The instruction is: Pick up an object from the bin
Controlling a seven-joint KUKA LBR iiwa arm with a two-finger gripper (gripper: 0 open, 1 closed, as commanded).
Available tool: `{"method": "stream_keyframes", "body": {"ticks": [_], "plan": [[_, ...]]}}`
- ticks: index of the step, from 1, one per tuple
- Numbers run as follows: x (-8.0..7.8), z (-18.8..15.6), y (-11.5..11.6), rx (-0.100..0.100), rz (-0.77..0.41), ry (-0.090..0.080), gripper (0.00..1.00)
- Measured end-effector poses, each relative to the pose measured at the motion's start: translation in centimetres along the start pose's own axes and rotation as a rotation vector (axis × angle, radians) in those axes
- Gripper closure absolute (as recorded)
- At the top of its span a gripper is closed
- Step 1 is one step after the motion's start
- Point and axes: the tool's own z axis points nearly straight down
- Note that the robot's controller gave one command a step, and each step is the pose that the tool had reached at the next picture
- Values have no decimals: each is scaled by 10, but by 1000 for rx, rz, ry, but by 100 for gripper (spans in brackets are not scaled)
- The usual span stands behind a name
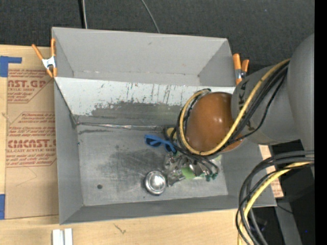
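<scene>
My gripper [176,168] reaches down under the arm's orange dome, near the bin's front right. Its metal tips sit just right of a round shiny silver object [155,182], like a small cap or tin, lying on the bin floor. A blue plastic piece [159,141] lies just behind the gripper, partly hidden by the dome. A green and white item [196,173] lies to the right of the tips, partly under the arm. Nothing shows between the tips.
The arm with its orange dome and yellow-black cables covers the bin's right side. The left and middle of the bin floor is scuffed bare metal. The sloped back wall rises behind the blue piece.
</scene>
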Motion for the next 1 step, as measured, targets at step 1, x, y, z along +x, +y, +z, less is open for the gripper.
{"method": "stream_keyframes", "body": {"ticks": [1], "plan": [[-2,-41,0,0,-1,10,100]]}}
